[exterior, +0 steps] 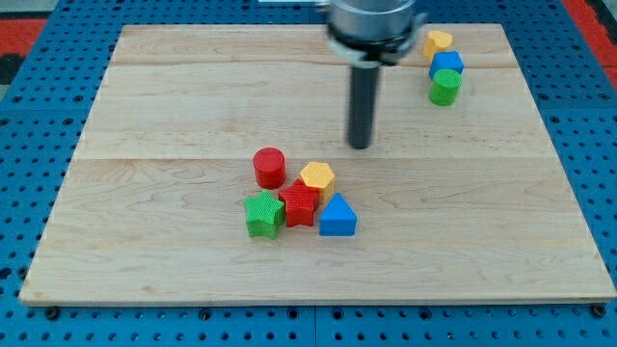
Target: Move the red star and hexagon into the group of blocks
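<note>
My tip (pixel 361 146), a bare rod end effector holding nothing, rests on the wooden worktop (pixel 174 96). Five blocks cluster below-left: red cylinder (pixel 269 167), yellow hexagon (pixel 317 177), red star (pixel 300 204), green star (pixel 263 214), blue triangle (pixel 337 217). Three sit upper-right: yellow block (pixel 438 42), blue block (pixel 446 64), green cylinder (pixel 444 88).

Near the view's top right corner of the surface (pixel 174 96) three small blocks stand in a short column, each touching the next: a yellow block (pixel 438 41) at the top, its shape hard to make out, a blue block (pixel 446 64) below it, and a green cylinder (pixel 444 88) at the bottom. The surface itself is a pale wooden board with faint plank seams running across it. It lies on a blue perforated base (pixel 29 145) that shows on every side, with red patches (pixel 590 13) in the view's top corners.
</note>
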Controlling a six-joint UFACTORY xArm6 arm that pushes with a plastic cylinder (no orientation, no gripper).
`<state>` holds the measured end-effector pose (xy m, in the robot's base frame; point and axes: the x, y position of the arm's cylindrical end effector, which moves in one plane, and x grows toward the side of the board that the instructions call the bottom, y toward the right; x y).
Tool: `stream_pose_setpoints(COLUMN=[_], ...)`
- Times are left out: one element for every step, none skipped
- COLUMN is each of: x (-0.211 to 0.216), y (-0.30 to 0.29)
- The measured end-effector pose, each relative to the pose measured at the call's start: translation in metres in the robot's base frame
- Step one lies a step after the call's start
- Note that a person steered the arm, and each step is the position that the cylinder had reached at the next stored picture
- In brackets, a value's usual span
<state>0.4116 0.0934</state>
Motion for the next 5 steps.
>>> stream_pose_setpoints(x=[-0.009,-0.024,0.01,0.01,-0.019], y=[0.037,-0.048,-0.093,-0.123,-0.133])
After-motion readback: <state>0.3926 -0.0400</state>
